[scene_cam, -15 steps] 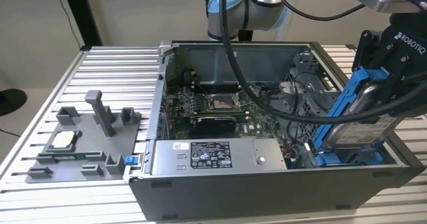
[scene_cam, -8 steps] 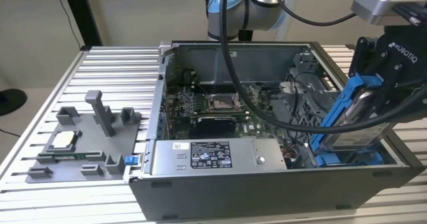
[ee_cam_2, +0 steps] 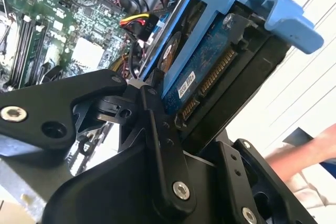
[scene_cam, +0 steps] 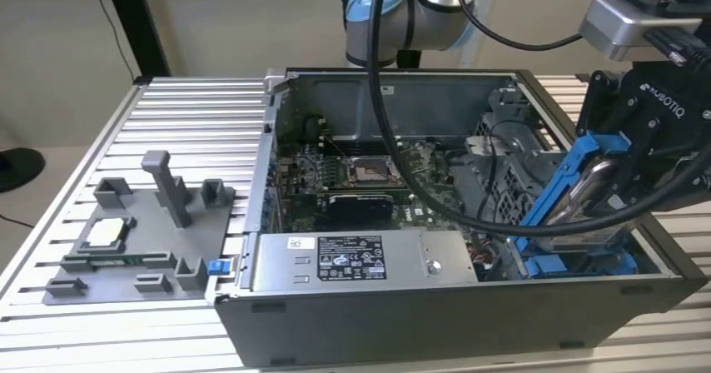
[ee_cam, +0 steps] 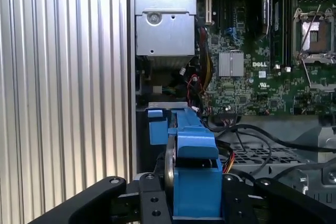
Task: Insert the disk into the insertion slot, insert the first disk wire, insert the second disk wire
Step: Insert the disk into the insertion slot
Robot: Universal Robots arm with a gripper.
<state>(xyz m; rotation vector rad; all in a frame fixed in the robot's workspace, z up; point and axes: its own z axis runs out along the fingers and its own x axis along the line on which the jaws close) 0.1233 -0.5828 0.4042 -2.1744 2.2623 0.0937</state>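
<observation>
My gripper [scene_cam: 609, 181] is shut on the disk [scene_cam: 584, 181], a silver drive in a bright blue carrier. I hold it tilted steeply on edge over the case's front corner, at the exterior view's right. Just below it lies the insertion slot [scene_cam: 567, 265], a grey bay with blue fittings; the disk's lower end hangs close above it. In the second wrist view the disk [ee_cam_2: 197, 72] shows its circuit board and connector between my black fingers [ee_cam_2: 157, 129]. In the first wrist view the blue carrier [ee_cam: 191, 166] sits clamped in my gripper [ee_cam: 194, 203].
The open computer case holds a grey power-supply box [scene_cam: 355, 261], a motherboard [scene_cam: 355, 173] and a perforated cage [scene_cam: 505, 165]. Red and yellow wires [ee_cam_2: 137, 22] lie near the bay. My black cables [scene_cam: 444, 198] hang over the case. A grey fixture [scene_cam: 133, 240] sits left. A person's hand [ee_cam_2: 310, 150] is nearby.
</observation>
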